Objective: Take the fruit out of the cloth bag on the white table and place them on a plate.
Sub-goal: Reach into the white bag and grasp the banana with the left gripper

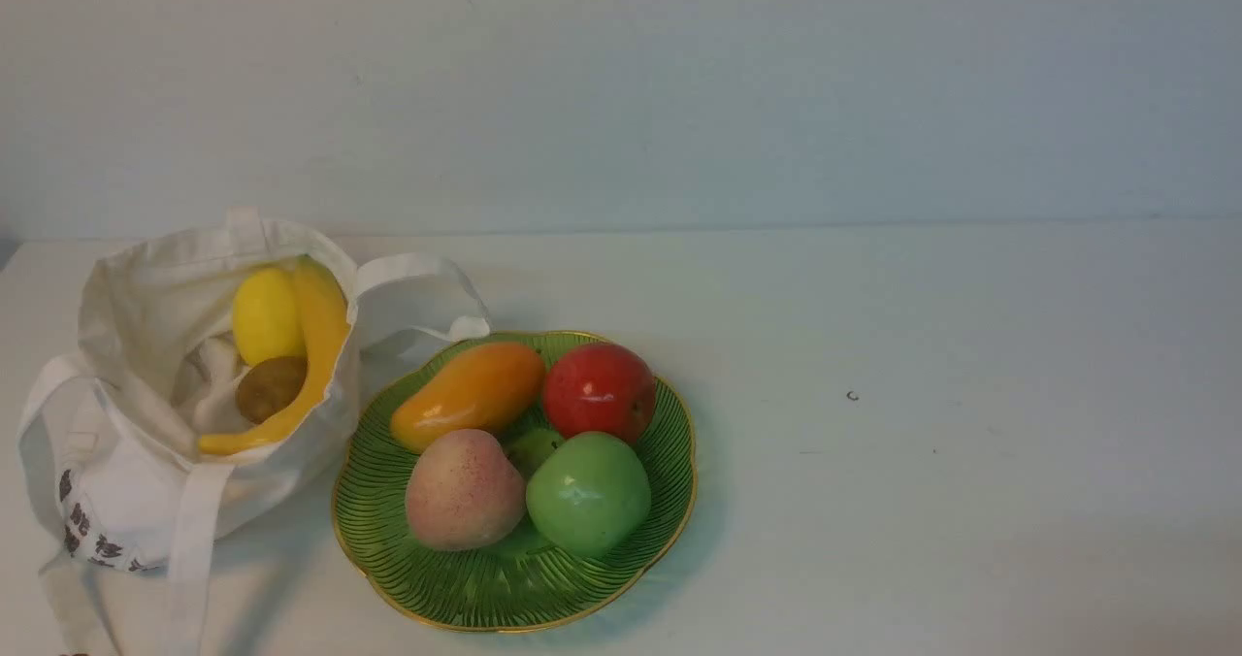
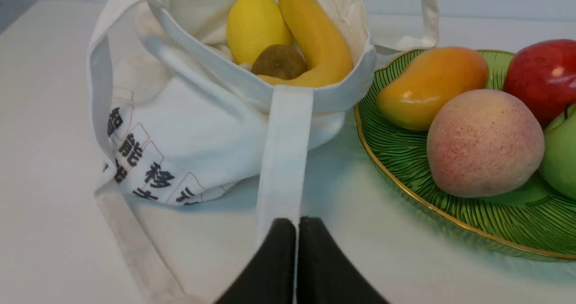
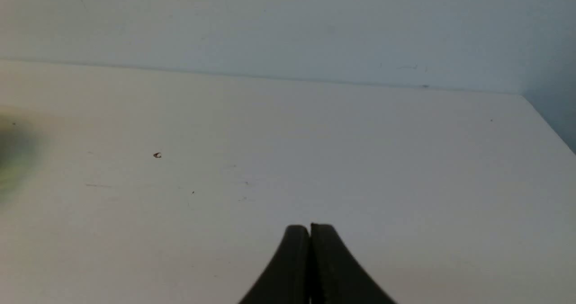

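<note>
The white cloth bag (image 1: pixel 146 413) slumps open at the table's left, holding a yellow banana (image 1: pixel 315 345), a lemon (image 1: pixel 264 314) and a brown kiwi (image 1: pixel 270 387). The same bag (image 2: pixel 189 128) shows in the left wrist view with its banana (image 2: pixel 315 34), lemon (image 2: pixel 254 25) and kiwi (image 2: pixel 279 61). Right of it lies the green plate (image 1: pixel 485 588), carrying a mango (image 1: pixel 471 392), a red apple (image 1: pixel 599 389), a peach (image 1: pixel 464 489) and a green apple (image 1: pixel 588 491). My left gripper (image 2: pixel 297 221) is shut on the bag's strap. My right gripper (image 3: pixel 310 227) is shut over bare white table (image 3: pixel 360 160). Neither arm shows in the front view.
A long strap (image 1: pixel 189 559) trails from the bag toward the near table edge. A tiny dark speck (image 1: pixel 852 396) lies on the tabletop right of the plate. A pale wall runs behind the table.
</note>
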Available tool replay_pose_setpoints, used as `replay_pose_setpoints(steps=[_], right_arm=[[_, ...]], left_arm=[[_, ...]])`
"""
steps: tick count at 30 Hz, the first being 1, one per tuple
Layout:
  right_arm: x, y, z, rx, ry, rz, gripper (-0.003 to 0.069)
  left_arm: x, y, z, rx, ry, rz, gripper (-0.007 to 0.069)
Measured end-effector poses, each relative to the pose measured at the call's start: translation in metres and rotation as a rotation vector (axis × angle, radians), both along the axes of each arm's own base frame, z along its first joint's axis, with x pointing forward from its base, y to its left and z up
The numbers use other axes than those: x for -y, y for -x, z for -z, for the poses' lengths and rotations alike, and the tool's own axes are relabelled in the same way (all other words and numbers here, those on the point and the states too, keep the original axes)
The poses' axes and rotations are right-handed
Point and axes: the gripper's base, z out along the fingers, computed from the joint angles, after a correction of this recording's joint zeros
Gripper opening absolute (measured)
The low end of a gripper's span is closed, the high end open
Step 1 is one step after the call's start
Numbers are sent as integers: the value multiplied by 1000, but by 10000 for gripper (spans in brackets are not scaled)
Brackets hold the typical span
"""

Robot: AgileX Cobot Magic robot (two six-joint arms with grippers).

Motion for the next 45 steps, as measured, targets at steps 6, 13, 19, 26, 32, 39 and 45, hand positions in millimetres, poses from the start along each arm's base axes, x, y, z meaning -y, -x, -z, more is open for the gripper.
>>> replay_pose_setpoints(steps=[6,13,19,26,32,39,45], right_arm=[[0,0,0,0,0,0,-15],[0,0,0,0,0,0,-15],[0,0,0,0,0,0,-15],[0,0,0,0,0,0,-15],[0,0,0,0,0,0,-15],[0,0,0,0,1,0,-15],[0,0,0,0,2,0,-15]], left_arm=[[0,0,0,0,0,0,-8],[0,0,0,0,0,0,-8],[0,0,0,-1,0,0,-8],[0,0,0,-1,0,0,-8],[0,0,0,-1,0,0,-8],[0,0,0,-1,0,0,-8],[7,0,0,-22,331,-25,-8]])
